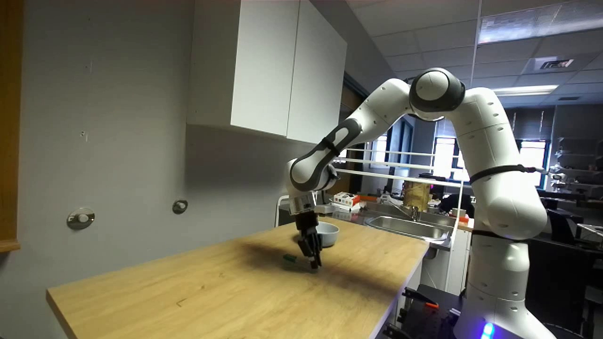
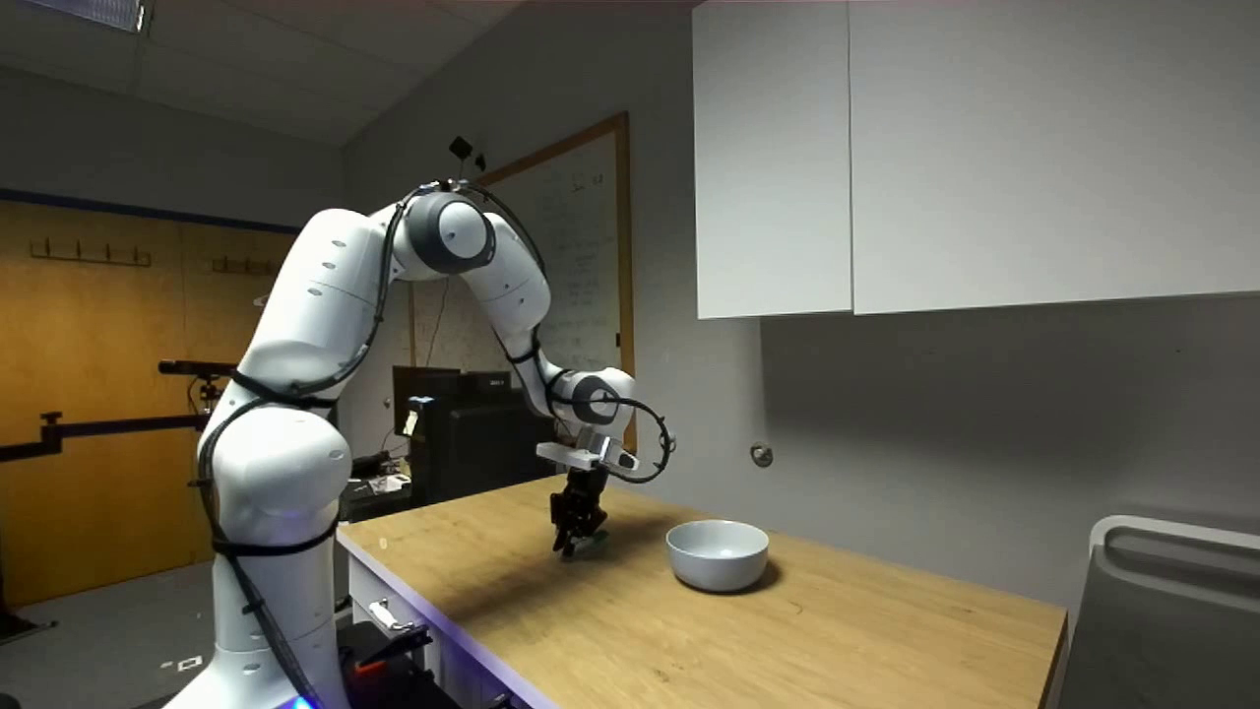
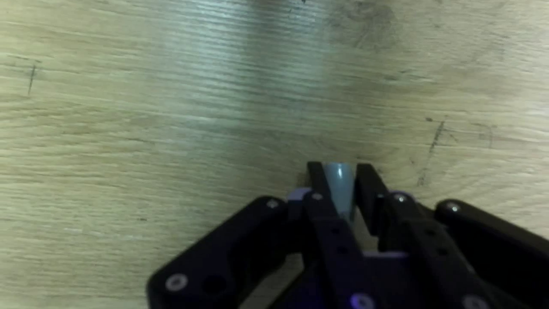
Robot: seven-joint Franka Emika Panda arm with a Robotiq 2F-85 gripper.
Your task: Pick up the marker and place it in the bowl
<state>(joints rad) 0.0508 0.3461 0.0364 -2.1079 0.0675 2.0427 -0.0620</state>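
1. My jaws: they look clamped on the marker (image 3: 340,184). Wrist view has one jaw along each side of it, no clear gap near the tips, tips aimed at 12 o'clock. Grip force: can't see.
2. The marker: green end (image 1: 289,258) pokes out at about 10 o'clock of my jaws in an exterior view. It's low, down by the counter (image 1: 226,292); can't tell if resting on it or just off it.
3. The bowl (image 2: 718,569): upright on the counter, near but apart from my jaws, at 3 o'clock in an exterior view. The marker isn't in it.
4. Done, by my read: reach and grasp. Lift: not confirmed.
5. Left: raise clear, carry toward that 3 o'clock spot, get above the bowl, release. I'd call it just under half.
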